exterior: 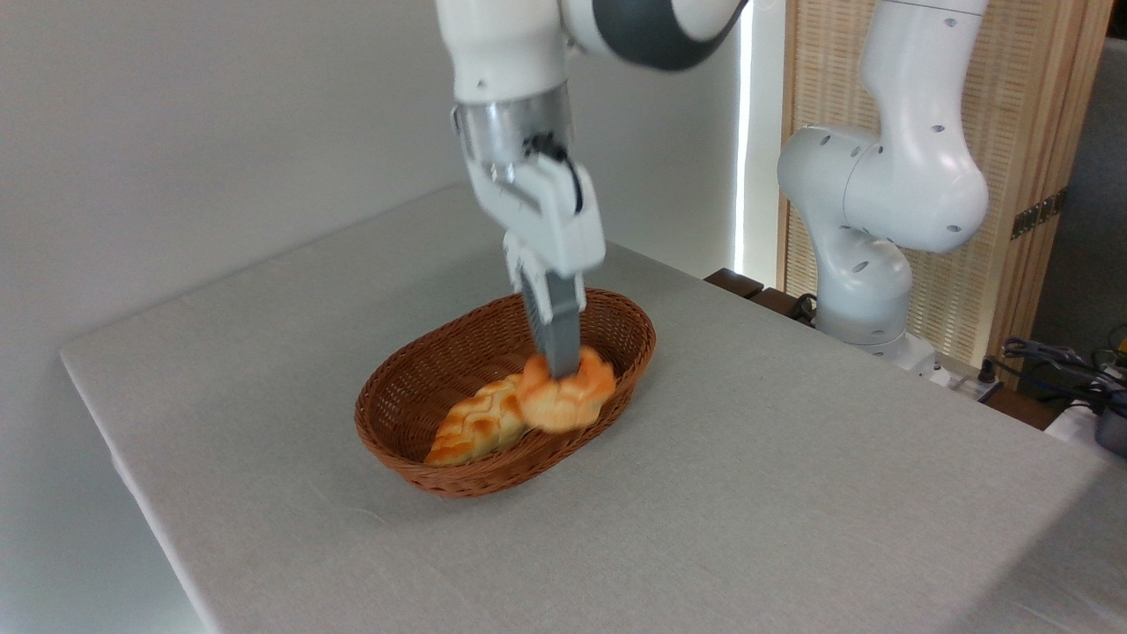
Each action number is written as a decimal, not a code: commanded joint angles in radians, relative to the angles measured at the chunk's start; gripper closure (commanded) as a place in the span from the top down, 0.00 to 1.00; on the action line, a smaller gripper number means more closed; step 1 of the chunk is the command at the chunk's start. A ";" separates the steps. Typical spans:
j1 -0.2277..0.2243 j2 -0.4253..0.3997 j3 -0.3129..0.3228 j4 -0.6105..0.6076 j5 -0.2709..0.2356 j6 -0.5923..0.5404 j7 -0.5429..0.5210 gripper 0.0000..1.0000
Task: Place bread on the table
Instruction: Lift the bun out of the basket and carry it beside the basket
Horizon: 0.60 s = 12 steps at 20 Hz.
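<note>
The bread [566, 395], a small orange-golden bun with a lumpy top, hangs slightly blurred over the right part of the wicker basket [423, 387], at about rim height. My gripper [562, 368] comes down from above and is shut on the bread, its grey fingers [558, 328] pressed into the bun's top. The table [792, 493], covered in light grey cloth, spreads all around the basket.
A longer braided loaf [475, 426] lies in the basket to the left of the bun, touching or nearly touching it. The arm's white base [880, 220] stands at the table's far right edge, with cables [1057, 361] beside it. A wall runs behind the table.
</note>
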 commanded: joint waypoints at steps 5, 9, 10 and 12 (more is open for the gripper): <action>-0.006 0.263 0.111 0.090 0.020 0.283 0.015 0.14; -0.008 0.276 0.111 0.088 0.022 0.323 0.015 1.00; -0.008 0.277 0.111 0.088 0.022 0.324 0.015 1.00; -0.008 0.277 0.111 0.088 0.022 0.324 0.015 1.00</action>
